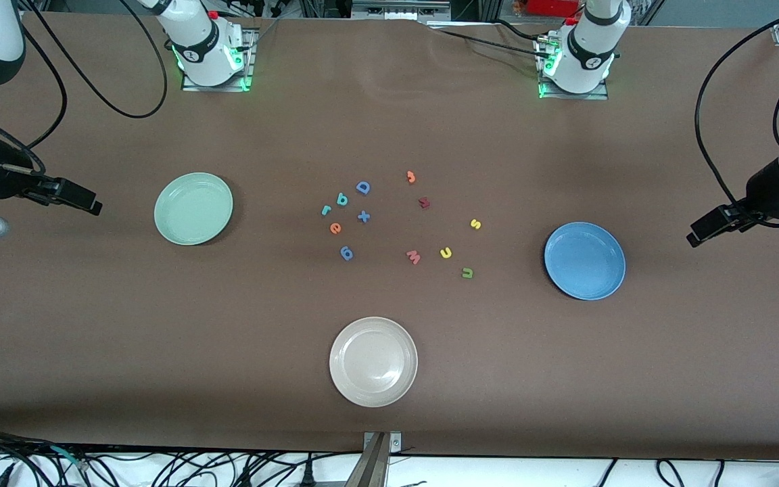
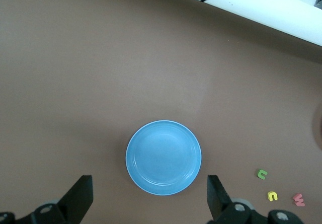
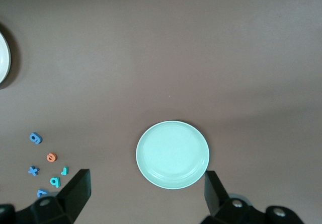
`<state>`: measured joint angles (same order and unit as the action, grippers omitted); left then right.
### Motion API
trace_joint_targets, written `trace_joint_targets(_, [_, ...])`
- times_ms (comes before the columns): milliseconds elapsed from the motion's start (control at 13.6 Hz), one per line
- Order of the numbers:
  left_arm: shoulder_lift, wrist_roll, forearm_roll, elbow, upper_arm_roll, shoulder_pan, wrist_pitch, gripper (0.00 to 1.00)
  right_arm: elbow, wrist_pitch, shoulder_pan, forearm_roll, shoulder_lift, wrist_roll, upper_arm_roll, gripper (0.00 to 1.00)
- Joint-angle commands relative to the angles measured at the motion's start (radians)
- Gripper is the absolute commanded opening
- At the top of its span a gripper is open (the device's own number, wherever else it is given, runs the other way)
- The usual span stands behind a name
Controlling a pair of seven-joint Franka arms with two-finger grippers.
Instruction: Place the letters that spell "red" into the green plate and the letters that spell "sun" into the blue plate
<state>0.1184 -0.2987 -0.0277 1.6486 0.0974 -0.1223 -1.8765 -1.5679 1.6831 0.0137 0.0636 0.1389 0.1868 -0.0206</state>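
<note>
Both our arms wait high at the table ends: left gripper [image 2: 148,201] spread wide above the blue plate [image 1: 585,260], right gripper [image 3: 146,199] likewise apart above the green plate [image 1: 193,207], neither holding anything. Both plates sit bare. Teal r [image 1: 326,210], d [image 1: 342,199] and orange e [image 1: 335,228] cluster mid-table; yellow s [image 1: 475,224], u [image 1: 446,253] and olive n [image 1: 468,273] lie toward blue. The risk, we reckon: grabbing blue D [image 1: 362,187] or pink w [image 1: 414,257] by mistake.

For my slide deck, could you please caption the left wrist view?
Open left gripper hovering over the empty blue plate, foam letters beside it.
</note>
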Motion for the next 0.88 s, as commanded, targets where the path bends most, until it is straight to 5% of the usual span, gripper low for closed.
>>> trace_joint_targets(0, [0.006,-0.008,0.029,-0.001,-0.002,0.009,-0.003,1.00,-0.011,0.000,-0.012,0.022,-0.024,-0.004,0.005,1.00])
trace_joint_targets(811, [0.006,-0.005,0.029,-0.001,-0.002,0.010,-0.003,1.00,-0.009,-0.017,-0.012,0.024,-0.025,-0.004,0.007,1.00])
